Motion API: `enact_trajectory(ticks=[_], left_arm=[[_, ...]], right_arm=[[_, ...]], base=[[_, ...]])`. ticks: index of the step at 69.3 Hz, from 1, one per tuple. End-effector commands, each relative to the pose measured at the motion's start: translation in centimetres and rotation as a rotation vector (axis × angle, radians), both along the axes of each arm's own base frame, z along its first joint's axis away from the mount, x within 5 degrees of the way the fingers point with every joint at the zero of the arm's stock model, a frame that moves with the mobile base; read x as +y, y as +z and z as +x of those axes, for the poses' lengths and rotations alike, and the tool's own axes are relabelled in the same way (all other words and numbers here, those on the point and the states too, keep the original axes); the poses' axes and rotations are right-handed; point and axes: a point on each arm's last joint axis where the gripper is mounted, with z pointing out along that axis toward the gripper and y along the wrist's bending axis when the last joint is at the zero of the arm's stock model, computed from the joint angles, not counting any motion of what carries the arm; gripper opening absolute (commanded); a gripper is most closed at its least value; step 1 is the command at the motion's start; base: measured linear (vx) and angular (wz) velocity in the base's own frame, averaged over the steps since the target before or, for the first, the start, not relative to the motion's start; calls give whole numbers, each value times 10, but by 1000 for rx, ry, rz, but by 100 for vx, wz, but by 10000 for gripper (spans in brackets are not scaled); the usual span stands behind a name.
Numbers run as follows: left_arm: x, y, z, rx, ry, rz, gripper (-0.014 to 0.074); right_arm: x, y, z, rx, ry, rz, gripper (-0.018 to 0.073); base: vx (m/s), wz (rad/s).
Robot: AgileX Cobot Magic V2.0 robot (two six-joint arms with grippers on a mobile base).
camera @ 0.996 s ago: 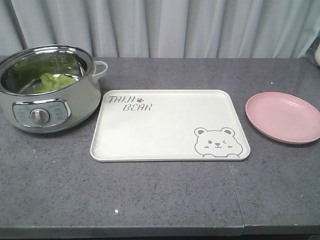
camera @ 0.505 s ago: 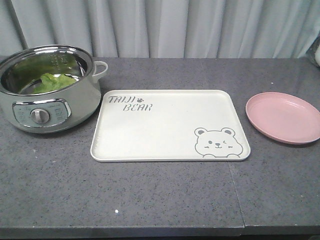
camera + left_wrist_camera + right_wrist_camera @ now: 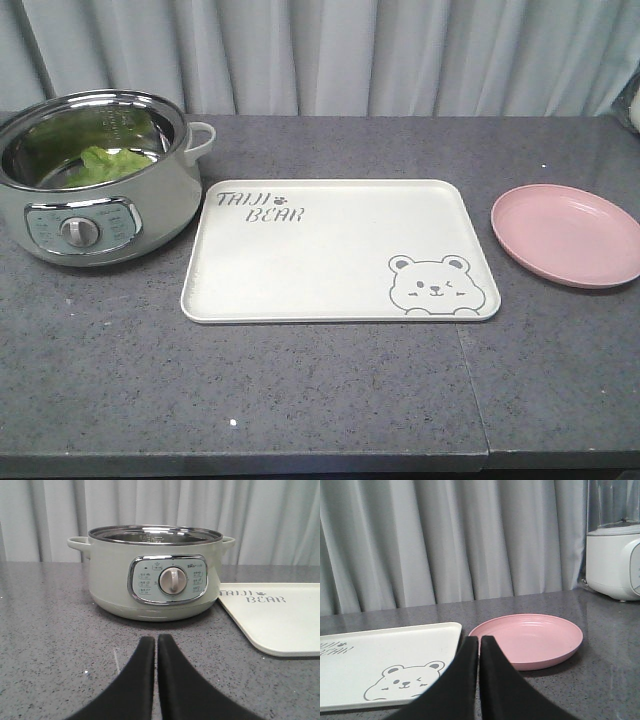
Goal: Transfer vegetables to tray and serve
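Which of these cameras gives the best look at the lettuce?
The front-facing view: it looks down into the pot, where the lettuce lies. The left wrist view meets only the pot's outer wall, so the leaf is hidden. The right wrist view shows neither.

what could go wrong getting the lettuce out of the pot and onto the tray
The lettuce lies low inside the high-walled pot; the left tool, shut, may hit the wall or nudge the pot.
The thin lettuce could slip on the way over and land on the counter, not the tray.
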Motion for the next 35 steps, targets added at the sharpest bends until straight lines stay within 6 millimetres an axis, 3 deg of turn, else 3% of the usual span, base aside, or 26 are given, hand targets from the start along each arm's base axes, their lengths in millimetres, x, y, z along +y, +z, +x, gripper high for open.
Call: enact_trajectory(ticks=[1, 27, 35], left_arm=[[0, -2, 0, -59, 0, -14, -6], [0, 0, 0, -78, -1, -19, -6], [0, 2, 0, -100, -3, -96, -6]], right_arm=[[1, 2, -1, -65, 7, -15, -3], [1, 2, -1, -65, 7, -15, -3], [1, 2, -1, -70, 8, -13, -3]], base=[[0, 0], [0, 0], [0, 0]])
